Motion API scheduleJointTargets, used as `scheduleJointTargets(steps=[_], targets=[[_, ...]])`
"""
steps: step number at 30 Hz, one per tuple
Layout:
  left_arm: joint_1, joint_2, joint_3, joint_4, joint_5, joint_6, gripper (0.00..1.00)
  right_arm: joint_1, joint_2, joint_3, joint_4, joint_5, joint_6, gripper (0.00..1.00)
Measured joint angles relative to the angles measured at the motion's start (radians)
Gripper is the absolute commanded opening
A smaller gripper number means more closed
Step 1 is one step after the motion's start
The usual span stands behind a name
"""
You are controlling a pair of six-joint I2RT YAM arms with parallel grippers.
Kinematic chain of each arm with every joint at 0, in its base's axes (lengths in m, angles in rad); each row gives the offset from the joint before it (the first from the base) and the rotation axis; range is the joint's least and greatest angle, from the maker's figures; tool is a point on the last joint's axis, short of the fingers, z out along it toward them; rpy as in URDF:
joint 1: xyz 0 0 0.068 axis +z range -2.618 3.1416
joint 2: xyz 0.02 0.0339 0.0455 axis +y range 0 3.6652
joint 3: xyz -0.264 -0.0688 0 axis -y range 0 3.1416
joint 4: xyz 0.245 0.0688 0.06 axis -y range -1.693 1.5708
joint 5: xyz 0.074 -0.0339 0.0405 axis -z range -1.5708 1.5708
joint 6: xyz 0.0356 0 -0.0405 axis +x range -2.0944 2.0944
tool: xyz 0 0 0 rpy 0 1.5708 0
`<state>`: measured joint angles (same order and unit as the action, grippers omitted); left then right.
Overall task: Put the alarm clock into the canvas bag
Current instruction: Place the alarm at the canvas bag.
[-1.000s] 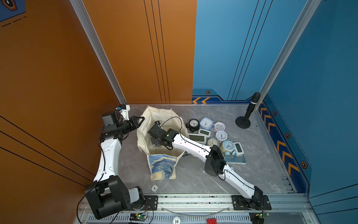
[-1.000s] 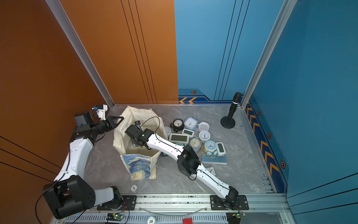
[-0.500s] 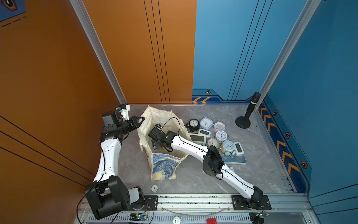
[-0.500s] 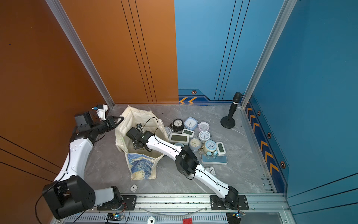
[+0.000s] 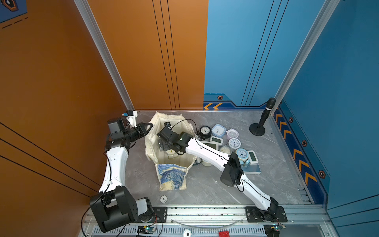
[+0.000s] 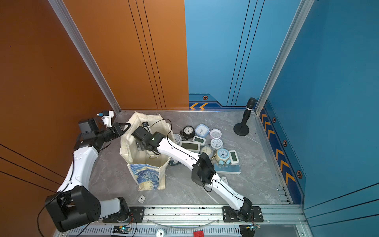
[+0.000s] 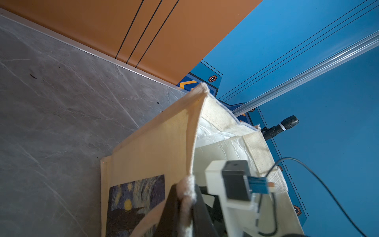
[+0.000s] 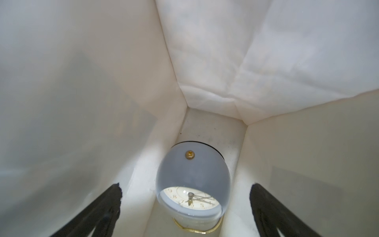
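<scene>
Two arms work at the canvas bag (image 5: 172, 178), which stands open-mouthed on the grey table (image 5: 205, 188). At its side the left gripper (image 7: 185, 205) is clamped on the rim, cloth pinched between its fingers. Inside, the right gripper (image 8: 185, 187) points down with jaws spread wide, holding nothing. Beneath it the alarm clock (image 8: 192, 174) lies on the bag's floor, dial showing, clear of both fingers. Beside the bag, other clocks (image 5: 225, 141) cluster on the table.
</scene>
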<state>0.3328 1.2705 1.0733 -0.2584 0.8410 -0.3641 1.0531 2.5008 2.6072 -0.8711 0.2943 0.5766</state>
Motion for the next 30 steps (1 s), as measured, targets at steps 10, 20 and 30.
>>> scheduleJointTargets(steps=[10, 20, 30], targets=[[0.002, 0.000, 0.000, 0.000, 0.000, 0.000, 0.00, 0.001, -0.142, 0.008, -0.006, 0.036, -0.031, 0.94], [0.020, 0.000, 0.000, 0.000, -0.002, 0.000, 0.00, -0.047, -0.377, -0.141, -0.036, 0.050, -0.070, 0.89], [0.030, 0.002, 0.000, 0.000, -0.002, 0.000, 0.00, -0.185, -0.681, -0.489, -0.063, 0.034, -0.075, 0.79]])
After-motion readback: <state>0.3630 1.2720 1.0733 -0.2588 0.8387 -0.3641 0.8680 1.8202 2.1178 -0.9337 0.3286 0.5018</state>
